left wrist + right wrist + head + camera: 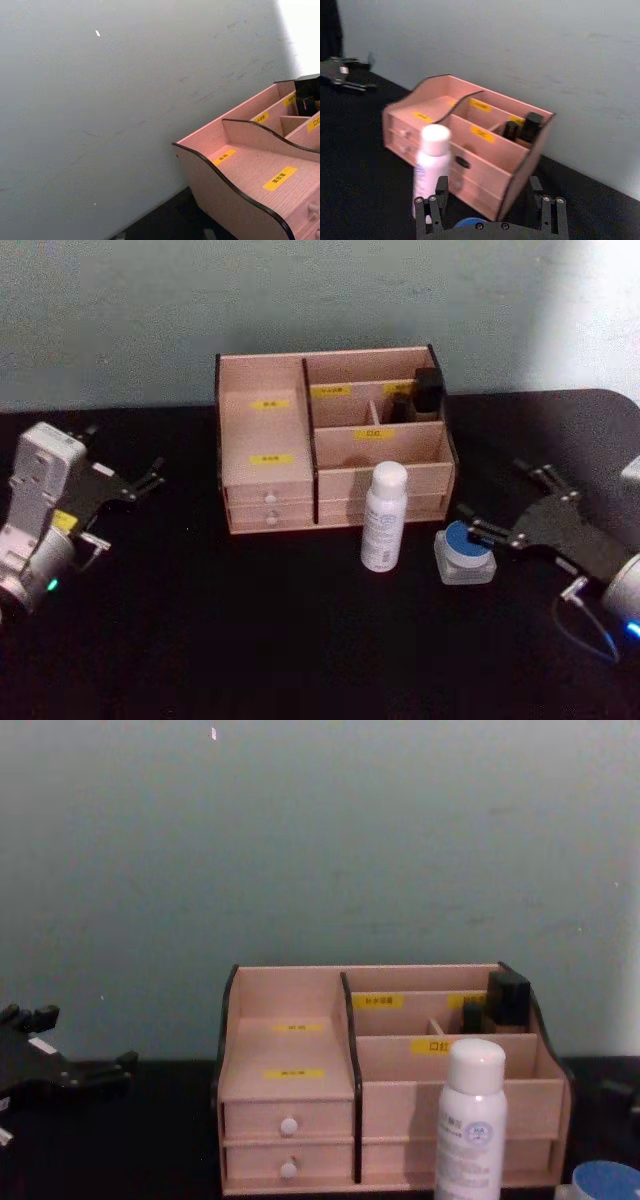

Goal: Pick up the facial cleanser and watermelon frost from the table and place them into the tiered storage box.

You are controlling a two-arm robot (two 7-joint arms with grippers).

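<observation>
The tiered storage box (pixel 330 440) stands at the back middle of the black table, a light-wood organiser with yellow labels and small drawers. The facial cleanser (pixel 383 517), a white bottle with a white cap, stands upright just in front of its right half. To the bottle's right sits the watermelon frost (pixel 465 552), a small clear jar with a blue lid. My right gripper (pixel 478 524) is open, its tips well higher than the jar. In the right wrist view, the blue lid (pixel 469 222) shows between the spread fingers (pixel 433 206). My left gripper (pixel 150 478) rests open at the far left.
Dark small items (pixel 428 390) stand in the box's back right compartment. A grey wall (pixel 320 840) rises close behind the box. The box also appears in the left wrist view (pixel 250 180) and the chest view (pixel 390 1080). Bare black table (pixel 250 640) lies in front.
</observation>
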